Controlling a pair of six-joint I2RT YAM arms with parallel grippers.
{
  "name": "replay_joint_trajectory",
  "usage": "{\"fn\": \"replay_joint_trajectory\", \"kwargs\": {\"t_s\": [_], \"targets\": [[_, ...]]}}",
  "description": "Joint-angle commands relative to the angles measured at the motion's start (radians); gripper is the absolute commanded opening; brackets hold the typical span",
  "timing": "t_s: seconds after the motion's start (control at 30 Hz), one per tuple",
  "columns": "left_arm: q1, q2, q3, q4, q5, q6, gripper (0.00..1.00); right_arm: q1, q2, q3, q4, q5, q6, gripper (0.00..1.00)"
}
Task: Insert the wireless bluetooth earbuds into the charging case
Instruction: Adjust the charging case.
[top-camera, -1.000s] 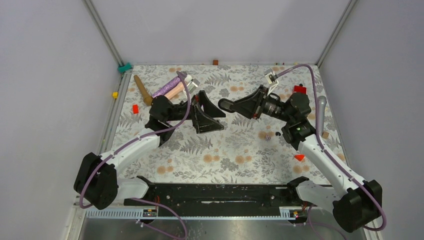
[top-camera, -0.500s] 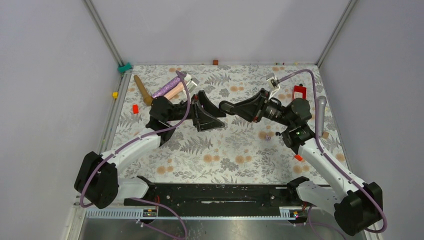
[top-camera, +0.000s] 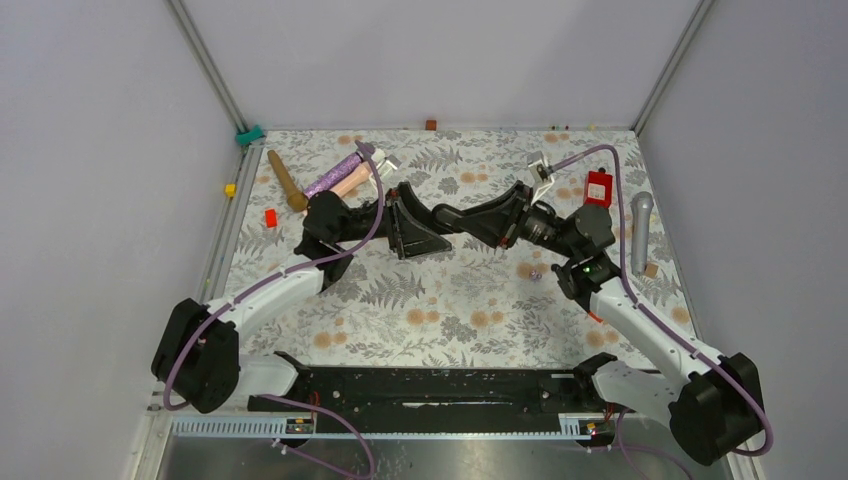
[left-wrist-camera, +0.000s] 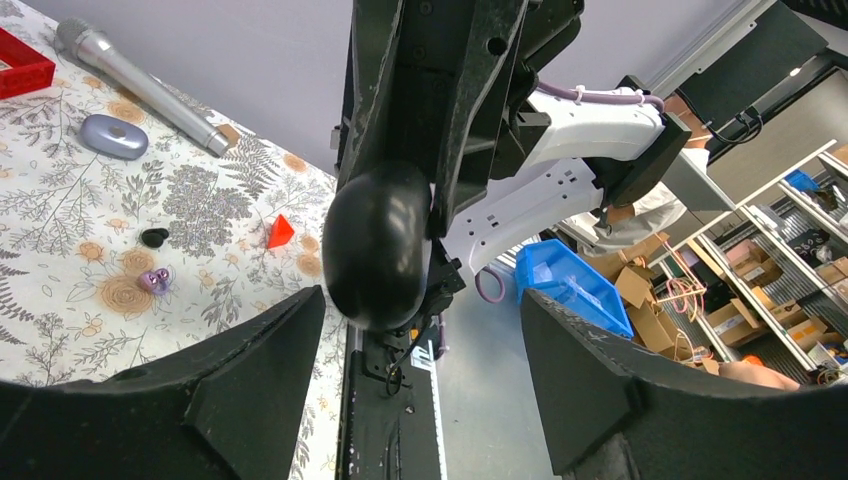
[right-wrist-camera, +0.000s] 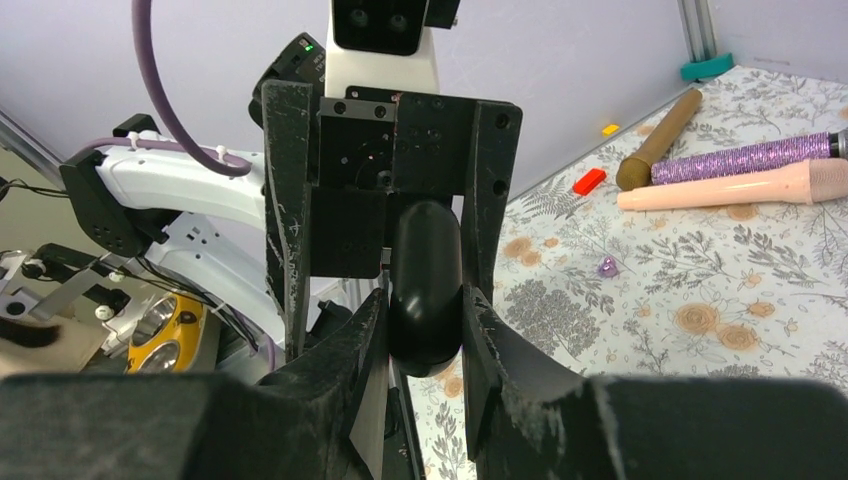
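Observation:
My right gripper (right-wrist-camera: 425, 330) is shut on a glossy black oval charging case (right-wrist-camera: 425, 275), gripped across its sides and held in the air over mid-table. My left gripper (left-wrist-camera: 420, 340) faces it, open. Its two fingers flank the case's (left-wrist-camera: 378, 245) free end, which sits close to one finger (left-wrist-camera: 250, 370) and well clear of the other. From above, both grippers meet at the case (top-camera: 446, 213). A purple earbud (left-wrist-camera: 153, 280) and a black earbud (left-wrist-camera: 154, 237) lie loose on the floral cloth under the right arm; the purple one (top-camera: 535, 273) also shows from above.
A silver microphone (top-camera: 640, 230), a red block (top-camera: 598, 187) and a lilac oval case (left-wrist-camera: 113, 136) lie at the right. Brown (top-camera: 284, 180), glittery purple (top-camera: 335, 175) and pink (top-camera: 350, 184) microphones lie back left. A small red triangle (left-wrist-camera: 281, 232) lies near the earbuds.
My right arm has carried the black case leftward until it sits between the left fingers. The left jaws have narrowed somewhat.

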Motion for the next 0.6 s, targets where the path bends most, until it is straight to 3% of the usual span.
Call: {"fn": "replay_joint_trajectory", "kwargs": {"t_s": [0.0,0.13,0.4,0.57], "targets": [[0.001,0.006,0.015,0.056,-0.025,-0.016,0.71,0.024,0.014,-0.011,0.076,0.042,-0.011,0.16],[0.002,0.005,0.019,0.061,-0.023,-0.019,0.53,0.026,0.023,-0.021,0.070,0.059,-0.026,0.16],[0.002,0.005,0.015,0.074,-0.025,-0.024,0.46,0.029,0.023,-0.025,0.069,0.052,-0.039,0.16],[0.004,0.004,0.012,0.073,-0.029,-0.021,0.49,0.029,0.016,-0.041,0.106,0.022,-0.032,0.15]]}}
